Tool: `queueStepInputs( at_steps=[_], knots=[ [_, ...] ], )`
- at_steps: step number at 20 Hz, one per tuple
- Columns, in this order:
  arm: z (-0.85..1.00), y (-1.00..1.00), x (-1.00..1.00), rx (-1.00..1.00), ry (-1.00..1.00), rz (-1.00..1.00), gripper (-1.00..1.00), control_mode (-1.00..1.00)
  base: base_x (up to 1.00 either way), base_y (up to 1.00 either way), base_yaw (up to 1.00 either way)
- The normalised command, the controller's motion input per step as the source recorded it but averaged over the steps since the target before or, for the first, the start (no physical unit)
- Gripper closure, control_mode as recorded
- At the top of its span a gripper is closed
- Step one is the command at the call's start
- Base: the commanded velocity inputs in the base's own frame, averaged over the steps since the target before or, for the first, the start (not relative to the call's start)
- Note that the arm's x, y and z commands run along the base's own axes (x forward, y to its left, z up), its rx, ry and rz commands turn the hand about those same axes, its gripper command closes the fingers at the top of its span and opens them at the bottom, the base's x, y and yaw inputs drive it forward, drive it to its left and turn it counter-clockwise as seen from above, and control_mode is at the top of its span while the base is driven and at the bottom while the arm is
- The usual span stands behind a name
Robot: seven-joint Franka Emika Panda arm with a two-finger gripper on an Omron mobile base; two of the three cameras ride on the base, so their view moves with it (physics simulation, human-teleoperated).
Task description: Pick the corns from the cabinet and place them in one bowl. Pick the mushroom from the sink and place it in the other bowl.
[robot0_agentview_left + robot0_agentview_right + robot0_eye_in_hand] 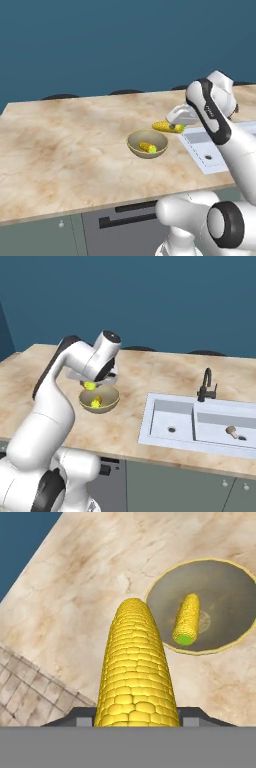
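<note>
My gripper [176,125] is shut on one yellow corn [166,127], which it holds level a little above the counter by the tan bowl's rim [134,137]. In the hand view this corn [135,667] juts out from between my fingertips, with the bowl [225,582] off to the upper right. A second corn [187,618] lies inside the bowl [113,398]. The small beige mushroom [231,430] rests in the right basin of the pale sink [150,428]. The cabinet and the other bowl are out of view.
A thin black tap [206,384] stands behind the sink. The marble counter [65,145] spreads wide to the left of the bowl. Grey-green drawers [175,481] run beneath the counter's front edge.
</note>
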Motion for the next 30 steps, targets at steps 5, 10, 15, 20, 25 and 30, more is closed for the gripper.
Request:
queueStepInputs(
  at_steps=[5,10,15,20,25,30],
  knots=[
    [-0.29,-0.02,0.49,0.0,0.04,-0.03,1.0,-1.0,0.0,0.0,0.0],
    [-0.24,0.0,0.47,-0.02,0.04,-0.01,1.0,-1.0,0.0,0.0,0.0],
    [-0.23,0.0,0.42,-0.07,0.1,-0.01,1.0,-1.0,0.0,0.0,0.0],
    [-0.22,0.01,0.4,-0.05,0.13,0.0,1.0,-1.0,0.0,0.0,0.0],
    [-0.21,0.0,0.38,-0.01,0.06,0.0,1.0,-1.0,0.0,0.0,0.0],
    [-0.24,0.01,0.35,-0.02,0.0,-0.01,1.0,-1.0,0.0,0.0,0.0]
  ],
)
